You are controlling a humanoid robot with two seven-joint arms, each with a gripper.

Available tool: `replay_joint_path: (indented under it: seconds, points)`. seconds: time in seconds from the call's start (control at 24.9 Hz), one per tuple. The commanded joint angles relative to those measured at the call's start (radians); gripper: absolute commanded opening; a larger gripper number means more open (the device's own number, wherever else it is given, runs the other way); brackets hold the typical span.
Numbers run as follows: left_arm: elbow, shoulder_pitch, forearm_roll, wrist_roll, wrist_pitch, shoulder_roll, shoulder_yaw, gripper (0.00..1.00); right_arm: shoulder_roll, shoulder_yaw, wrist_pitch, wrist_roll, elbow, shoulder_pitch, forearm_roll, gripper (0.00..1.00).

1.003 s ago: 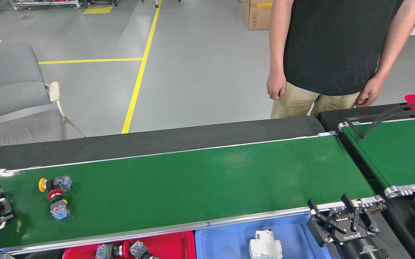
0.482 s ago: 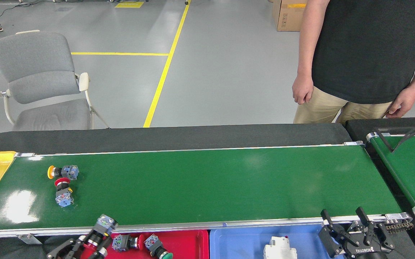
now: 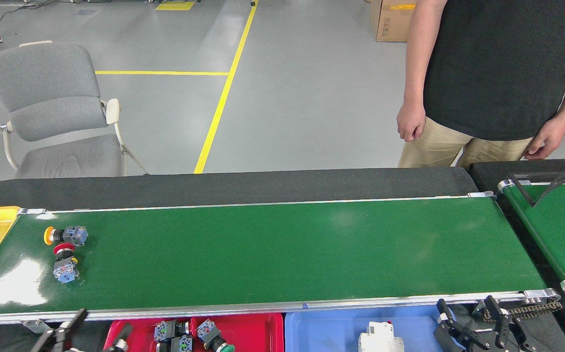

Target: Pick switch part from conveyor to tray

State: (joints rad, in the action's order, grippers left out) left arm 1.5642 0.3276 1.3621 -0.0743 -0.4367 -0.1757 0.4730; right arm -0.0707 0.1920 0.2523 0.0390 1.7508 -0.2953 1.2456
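Low at the frame's bottom, the left hand (image 3: 84, 335) spreads empty fingers beside the shallow red plastic tray (image 3: 258, 325) (several switches inside). Beyond it, on the long glossy green conveyor (image 3: 282, 249), lie a yellow-capped switch part (image 3: 64, 235) and a red-capped one (image 3: 64, 263). Far right, the right hand (image 3: 473, 327) gapes wide.

Your right tool (image 3: 473, 320) is matte black, with jointed linkage fingers; your left tool (image 3: 84, 330) shows only two slim black fingertips.

Two switch parts (image 3: 63, 253) on the conveyor's (image 3: 282, 254) left end, trays (image 3: 243, 327) before it, person (image 3: 492, 73) behind
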Motion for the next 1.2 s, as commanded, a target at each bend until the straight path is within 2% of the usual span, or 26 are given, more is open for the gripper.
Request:
replay_joint_path:
  seconds: [0.0, 0.16, 0.24, 0.44, 0.64, 1.0, 1.08, 1.16]
  points:
    - [-0.003, -0.009, 0.0, -0.004, 0.026, -0.016, 0.026, 1.0, -0.001, 0.001, 0.002, -0.008, 0.015, 0.007, -0.002, 1.0]
    - [-0.015, -0.035, 0.0, -0.002, 0.029, -0.038, 0.029, 1.0, -0.001, 0.001, 0.002, -0.008, 0.015, 0.005, -0.002, 1.0]
    - [-0.062, -0.078, 0.0, -0.001, 0.033, -0.054, 0.029, 1.0, -0.003, 0.001, 0.002, -0.008, 0.015, 0.002, -0.002, 1.0]
    - [-0.263, -0.257, 0.002, 0.001, 0.042, -0.128, 0.023, 1.0, -0.008, -0.002, 0.002, -0.008, 0.015, 0.01, -0.002, 1.0]
    - [-0.48, -0.404, 0.002, 0.002, 0.087, -0.238, 0.012, 1.0, -0.009, -0.002, 0.004, -0.008, 0.015, 0.007, -0.002, 1.0]
    - [-0.727, -0.575, 0.002, 0.002, 0.096, -0.288, -0.056, 1.0, -0.011, -0.003, 0.004, -0.008, 0.013, 0.011, -0.002, 1.0]
    - [-0.799, -0.622, 0.002, -0.002, 0.13, -0.309, -0.085, 0.99, -0.011, -0.003, 0.008, -0.008, 0.013, 0.016, -0.002, 1.0]
    - [-0.869, -0.665, 0.002, -0.009, 0.184, -0.327, -0.134, 0.94, -0.009, -0.003, 0.036, -0.008, 0.012, 0.018, 0.0, 1.0]
